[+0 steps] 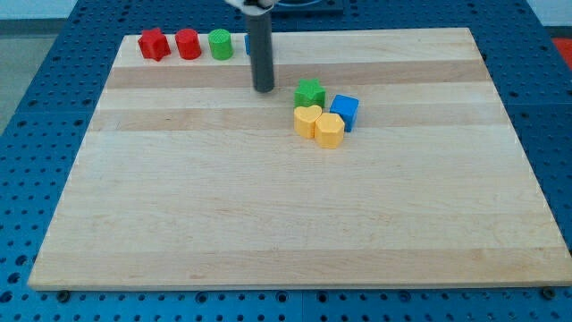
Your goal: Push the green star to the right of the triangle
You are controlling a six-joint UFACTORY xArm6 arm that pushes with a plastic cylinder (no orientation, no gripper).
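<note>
Straight dark rod [262,54], charcoal grey to near black, round in section, smooth and plain, with faint lighter sheen down one side. Even in thickness along its visible length. Wider pale, whitish collar at upper end, cut off by the view's top edge. My tip [264,90] blunt, flat-ended, same dark colour. No markings, screws or cables discernible.

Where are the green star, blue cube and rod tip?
green star [309,92], camera view, top face
blue cube [345,109], camera view, top face
my tip [264,89], camera view, rod's lower end
</note>
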